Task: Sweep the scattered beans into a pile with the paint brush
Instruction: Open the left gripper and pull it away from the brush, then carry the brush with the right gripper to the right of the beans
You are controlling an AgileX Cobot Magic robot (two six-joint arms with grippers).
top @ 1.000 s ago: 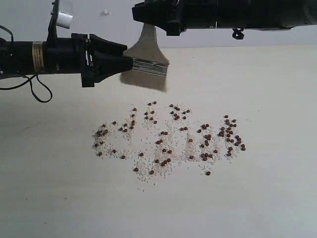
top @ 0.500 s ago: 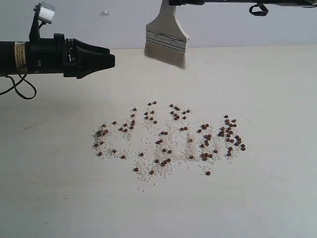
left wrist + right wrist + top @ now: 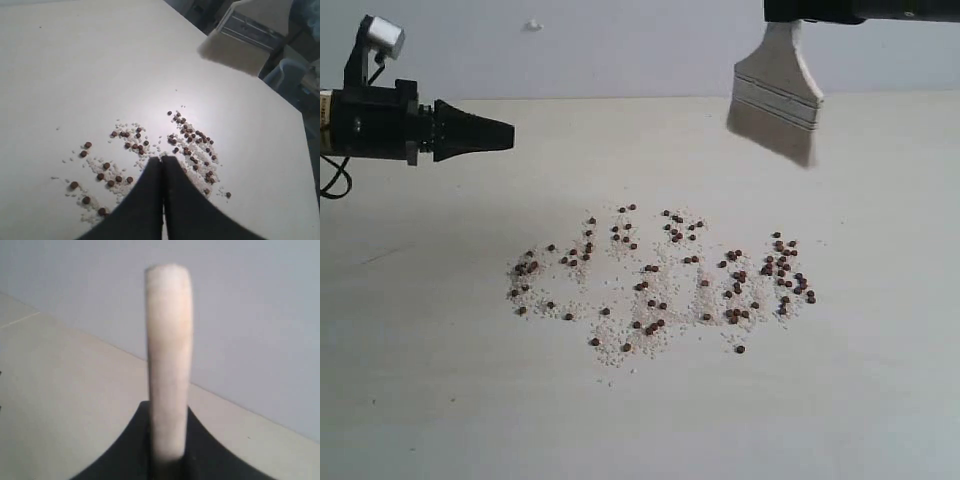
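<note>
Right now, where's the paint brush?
Exterior view, upper right: the paint brush hangs from the right pincer, bristles down, beyond the right end of the beans.

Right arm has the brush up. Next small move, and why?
Probably lower the paint brush to the table just outside the right end of the beans: its bristles hang in the air, and the beans lie scattered, unswept.

Open tabletop point(image 3: 880, 400) all round beans point(image 3: 660, 285). Above far rt hangs paint brush point(image 3: 777, 100); left gripper point(image 3: 508, 133) above far lt.

Left pincer point(image 3: 506, 131) closed, empty, held level. Right pincer point(image 3: 788, 14) high, clamped on paint brush point(image 3: 777, 92) handle.
</note>
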